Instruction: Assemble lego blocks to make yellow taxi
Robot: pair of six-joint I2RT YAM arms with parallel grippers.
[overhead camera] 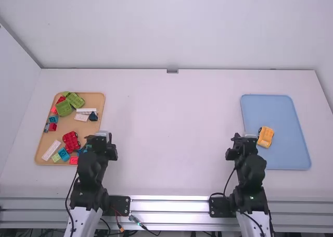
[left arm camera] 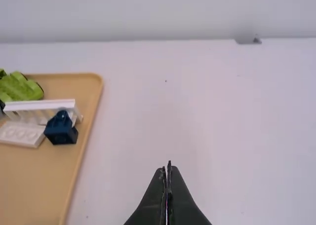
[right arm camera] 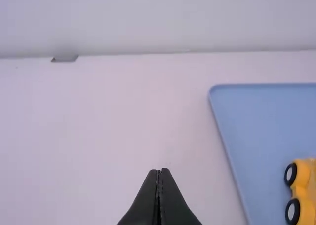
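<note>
Well, the toy-car base of yellow plastic with black wheels point(overhead camera: 265, 137), the task's own colour, sits well to the right of the shallow tan tray point(overhead camera: 73, 131), over on a light-blue rectangular tray point(overhead camera: 291, 143), near that tray's left edge. The left gripper point(overhead camera: 102, 143), black and two-fingered, is at the tan tray's near right corner, its fingers closed together with nothing between them. The right gripper point(overhead camera: 243, 143), also black, is well off to the tan tray's right, just beside the yellow base; its fingers meet too, and they grip nothing.

In the tan tray's far part lie two chunky green plastic pieces point(overhead camera: 64, 108), with a long white brick point(overhead camera: 86, 111), a flat white studded brick point(left arm camera: 20, 134) and a small dark-blue block point(left arm camera: 61, 129) toward its right side. A red plastic wheeled base point(overhead camera: 71, 141) rests in its nearer half. Along its near edge are a long white studded plate point(overhead camera: 49, 150), a small pale-green block point(overhead camera: 56, 157), a turquoise studded block point(overhead camera: 63, 154) and a small red block point(overhead camera: 73, 160).
</note>
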